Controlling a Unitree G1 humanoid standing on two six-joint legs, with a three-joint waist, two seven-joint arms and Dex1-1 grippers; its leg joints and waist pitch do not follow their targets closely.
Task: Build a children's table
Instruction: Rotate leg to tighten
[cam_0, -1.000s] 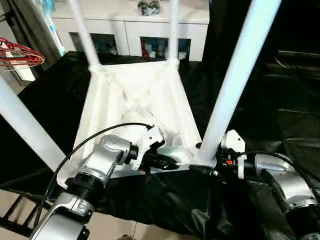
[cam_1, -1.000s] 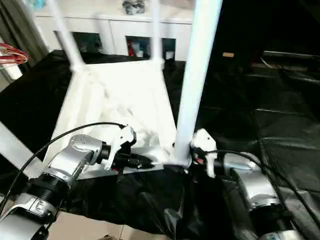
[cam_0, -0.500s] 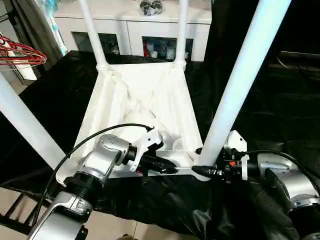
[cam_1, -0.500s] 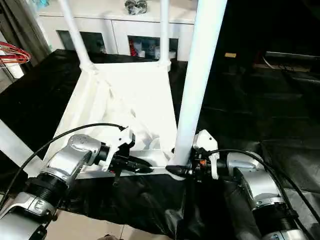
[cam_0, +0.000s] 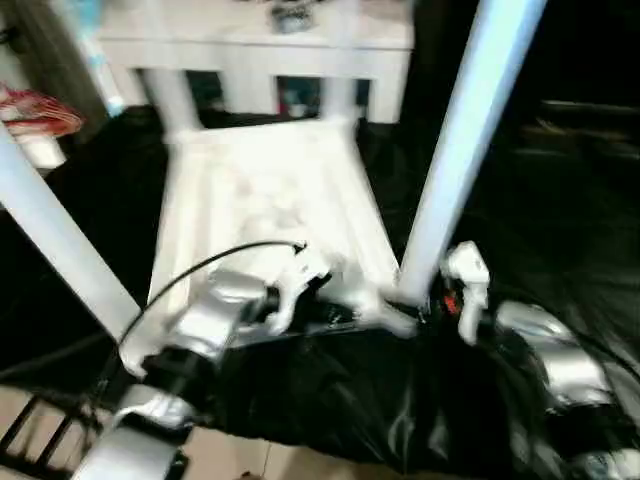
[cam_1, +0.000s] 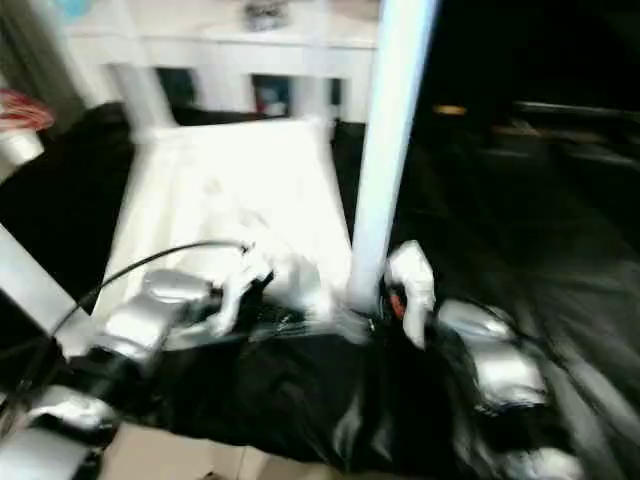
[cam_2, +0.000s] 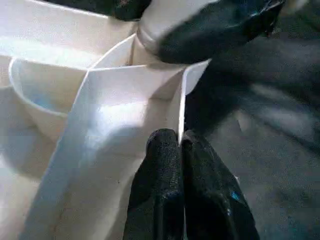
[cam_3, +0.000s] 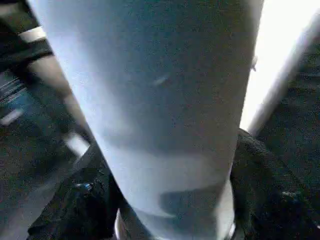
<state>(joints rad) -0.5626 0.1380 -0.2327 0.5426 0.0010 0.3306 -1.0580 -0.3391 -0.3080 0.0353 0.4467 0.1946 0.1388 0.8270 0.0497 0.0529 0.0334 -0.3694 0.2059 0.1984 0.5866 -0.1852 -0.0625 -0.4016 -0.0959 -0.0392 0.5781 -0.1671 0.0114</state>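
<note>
- Left eye view: the all-white plastic children's table (cam_0: 265, 200) lies upside down on a black-covered desk (cam_0: 540, 200), all four long tapered tube legs standing in the round corner sockets.
- Versus half a second ago the whole view has smeared and shifted; that reads as head movement, with the table moving too. Both arms sit at the same near edge as before.
- Left gripper (cam_2: 181, 150): black fingers pressed together on the thin white rim wall at the near edge of the table, roughly 6 o'clock of the top. Firm pinch, no gap visible.
- Right gripper (cam_3: 170, 210): black fingers (cam_3: 85, 205) slightly apart, one on each side of the base of the near right leg (cam_0: 460, 150), at about 5 o'clock of the top. They look closed around the tube, hugging it.
- Meaning for the task, as a judgement: assembly looks essentially finished, with legs all seated. The paired grips on rim and leg suggest a last seating push or getting ready to turn the table over.
- Look of the table: rectangular, ribbed underside facing up, X-bracing too blurred to trace now; far legs at 11 and 1 o'clock, near left leg (cam_0: 60, 245) leaning out at 8 o'clock in picture.
- Behind, at 12 o'clock, a white cabinet (cam_0: 260, 50) with dark glass-fronted compartments.
</note>
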